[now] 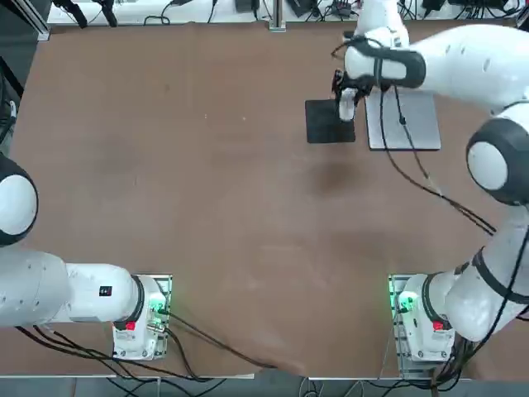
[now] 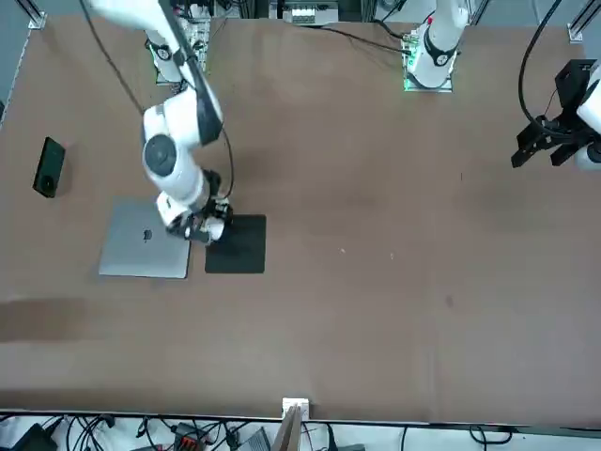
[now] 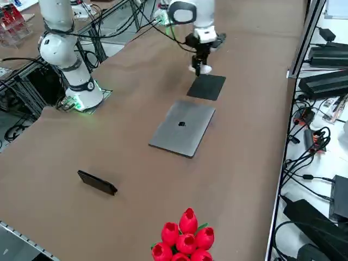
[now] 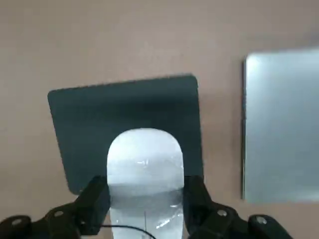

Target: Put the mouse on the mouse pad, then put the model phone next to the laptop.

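Observation:
My right gripper [image 4: 144,201] is shut on the white mouse [image 4: 144,167], one black finger [image 4: 94,199] on each long side. The mouse [image 3: 199,69] sits low over the black mouse pad [image 3: 207,87], near the pad's edge on the laptop's side [image 1: 326,124]; I cannot tell if it touches. The silver laptop [image 1: 409,124] lies closed right beside the pad, logo up [image 3: 183,128]. The dark model phone [image 3: 98,182] stands on its long edge well beyond the laptop, away from the pad [image 2: 49,166]. It is outside the top view.
A bunch of red tulips [image 3: 185,236] stands at the table's edge past the phone. Cables and black boxes lie off the table's far side in the right side view.

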`<state>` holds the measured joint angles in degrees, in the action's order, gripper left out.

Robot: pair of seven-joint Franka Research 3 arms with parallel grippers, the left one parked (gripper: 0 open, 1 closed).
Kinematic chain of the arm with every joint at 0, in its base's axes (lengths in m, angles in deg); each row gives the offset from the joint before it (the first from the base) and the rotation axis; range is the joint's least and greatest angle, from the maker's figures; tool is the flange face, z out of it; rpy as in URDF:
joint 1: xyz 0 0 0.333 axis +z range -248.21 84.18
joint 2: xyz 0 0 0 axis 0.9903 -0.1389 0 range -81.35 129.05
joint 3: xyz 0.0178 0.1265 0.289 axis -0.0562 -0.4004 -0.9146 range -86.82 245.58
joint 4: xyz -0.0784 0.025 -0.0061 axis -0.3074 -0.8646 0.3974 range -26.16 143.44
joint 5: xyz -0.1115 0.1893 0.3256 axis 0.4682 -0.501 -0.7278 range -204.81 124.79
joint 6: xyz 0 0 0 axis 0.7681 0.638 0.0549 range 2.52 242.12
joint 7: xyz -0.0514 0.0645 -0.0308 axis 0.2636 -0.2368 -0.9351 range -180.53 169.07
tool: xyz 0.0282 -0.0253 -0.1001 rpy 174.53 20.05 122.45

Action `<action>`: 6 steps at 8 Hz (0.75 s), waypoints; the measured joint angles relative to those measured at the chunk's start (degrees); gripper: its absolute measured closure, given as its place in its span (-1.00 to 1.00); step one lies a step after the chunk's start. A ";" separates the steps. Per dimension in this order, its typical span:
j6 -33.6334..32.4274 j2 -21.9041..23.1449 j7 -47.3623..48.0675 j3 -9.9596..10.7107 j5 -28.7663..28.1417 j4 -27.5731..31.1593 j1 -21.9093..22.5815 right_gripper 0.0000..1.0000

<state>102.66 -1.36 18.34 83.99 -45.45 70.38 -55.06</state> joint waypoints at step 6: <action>0.81 -11.73 -9.27 -0.44 0.43 -6.98 0.66 -0.57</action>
<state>103.47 -13.09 9.07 83.55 -45.01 63.40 -54.40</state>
